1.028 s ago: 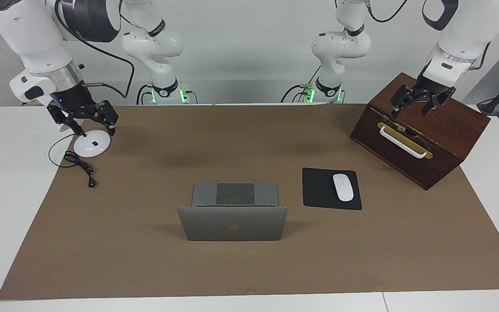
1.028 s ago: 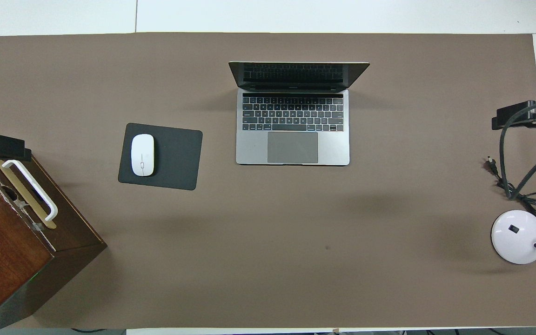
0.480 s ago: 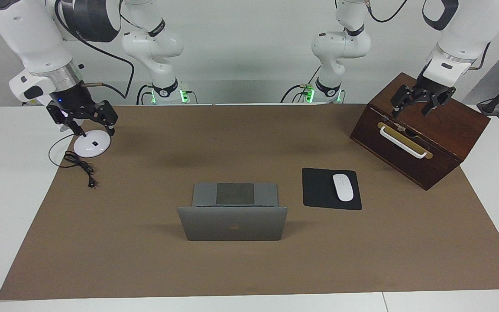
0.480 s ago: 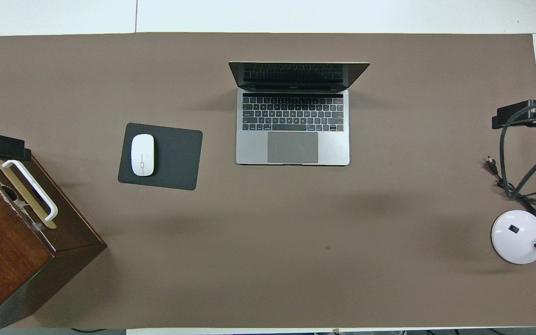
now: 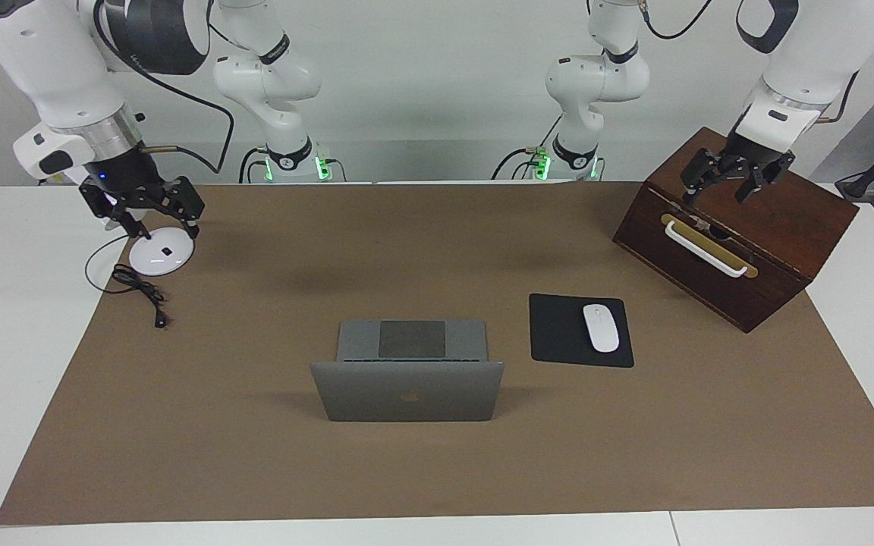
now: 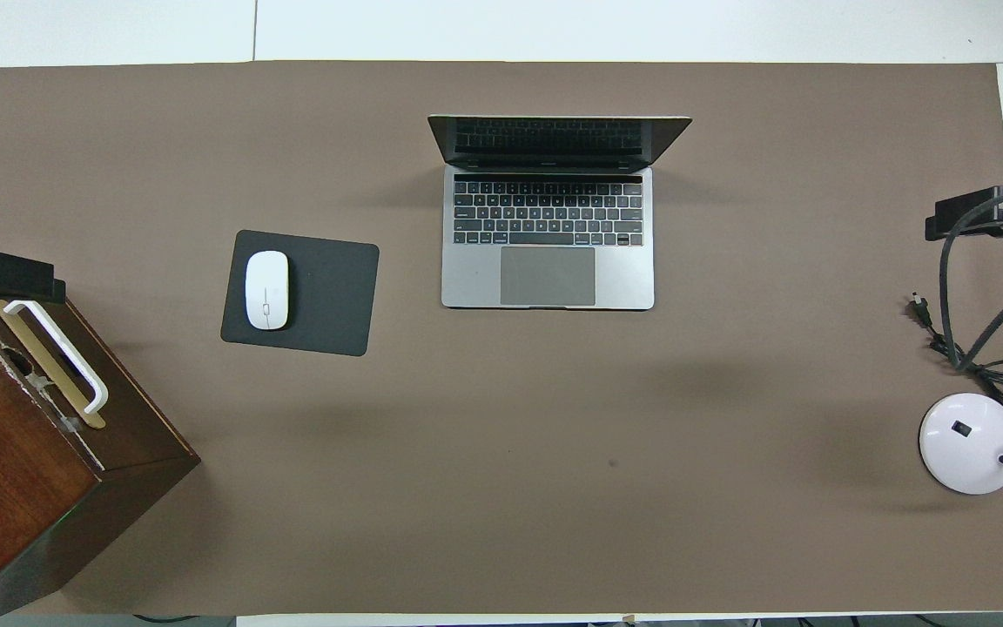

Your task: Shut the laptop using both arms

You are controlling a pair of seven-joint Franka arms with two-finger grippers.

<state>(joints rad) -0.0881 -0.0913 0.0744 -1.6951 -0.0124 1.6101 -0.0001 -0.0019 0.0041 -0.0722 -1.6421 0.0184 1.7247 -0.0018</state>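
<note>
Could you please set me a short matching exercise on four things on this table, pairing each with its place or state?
Things:
1. laptop
2. mouse
3. left gripper
4. right gripper

Places or states:
A. over the table near the lamp's plug
B. lid up, keyboard toward the robots
C. over the wooden box
D. on the black pad

Pairs: 1-B, 2-D, 3-C, 4-A
</note>
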